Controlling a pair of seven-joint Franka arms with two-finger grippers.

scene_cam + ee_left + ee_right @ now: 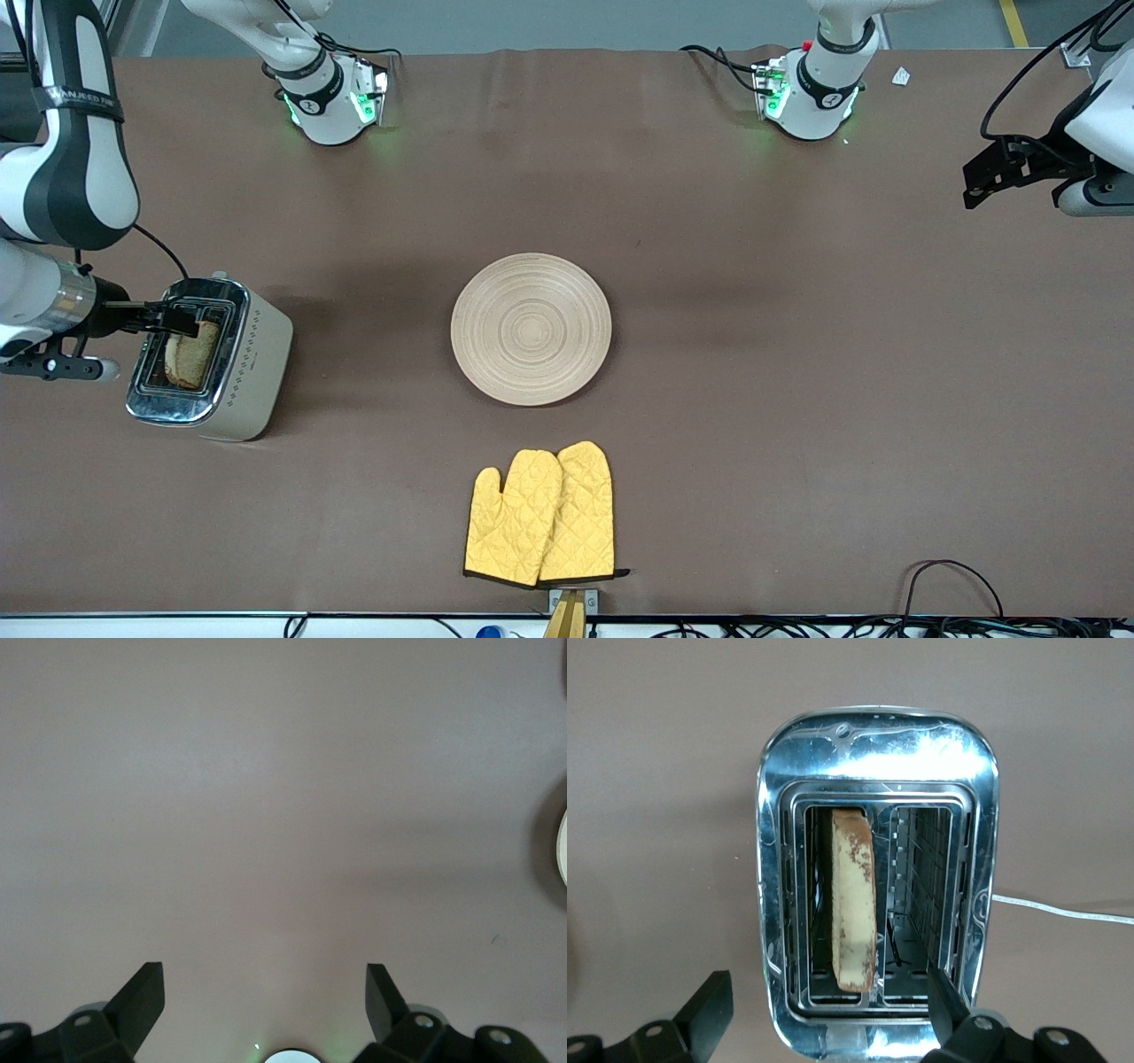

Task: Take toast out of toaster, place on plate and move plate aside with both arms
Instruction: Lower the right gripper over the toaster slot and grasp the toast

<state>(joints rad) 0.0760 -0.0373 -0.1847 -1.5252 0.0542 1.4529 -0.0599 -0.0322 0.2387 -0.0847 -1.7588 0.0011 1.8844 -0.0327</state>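
toast [855, 899] upright in toaster [252, 359]; right tool [830, 992] wide above; left tool [266, 988] wide, waiting.

One toaster [213, 359] stands at the right arm's end of the table, and it has two slots. One slice of toast [192, 353] stands in one of them; the other slot holds nothing. One round wooden plate [531, 329] lies mid-table. Two yellow oven mitts [542, 516] lie overlapping, nearer to the front camera than the plate. Two robot arms reach in, each with one gripper: the right gripper [182, 319] over the toaster, the left gripper [997, 173] over the table's left-arm end. Each gripper shows two fingers.
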